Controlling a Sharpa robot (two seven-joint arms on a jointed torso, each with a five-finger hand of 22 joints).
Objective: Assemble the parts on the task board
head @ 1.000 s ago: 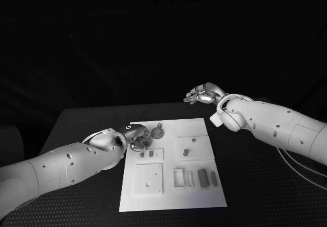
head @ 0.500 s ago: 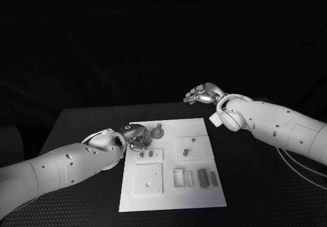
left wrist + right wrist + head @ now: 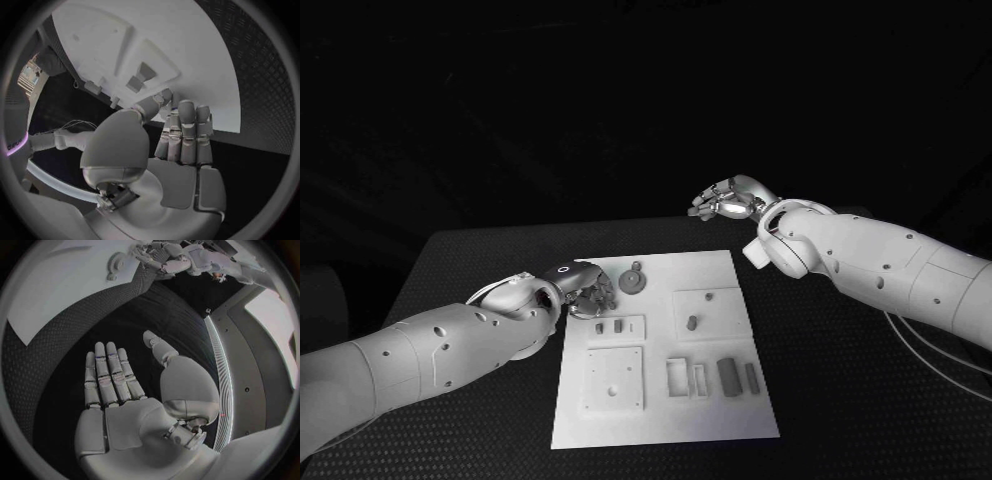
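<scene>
At the task board's (image 3: 668, 340) far left corner, the left hand (image 3: 589, 293) hovered empty with fingers bent and thumb close to their tips, probably drawing back after letting go of a small part on the board; the right hand (image 3: 727, 203) waited beyond the far edge, fingers spread, holding nothing.

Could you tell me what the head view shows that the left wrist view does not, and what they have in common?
Head view alone: the right hand, raised beyond the far end of the task board, its fingers apart and empty; also the round geared part and the slim parts on the near half of the board. Left wrist view alone: the left hand's palm and bent fingers, holding nothing. Both: the left hand at the board's left edge, the white board and the black table.
</scene>
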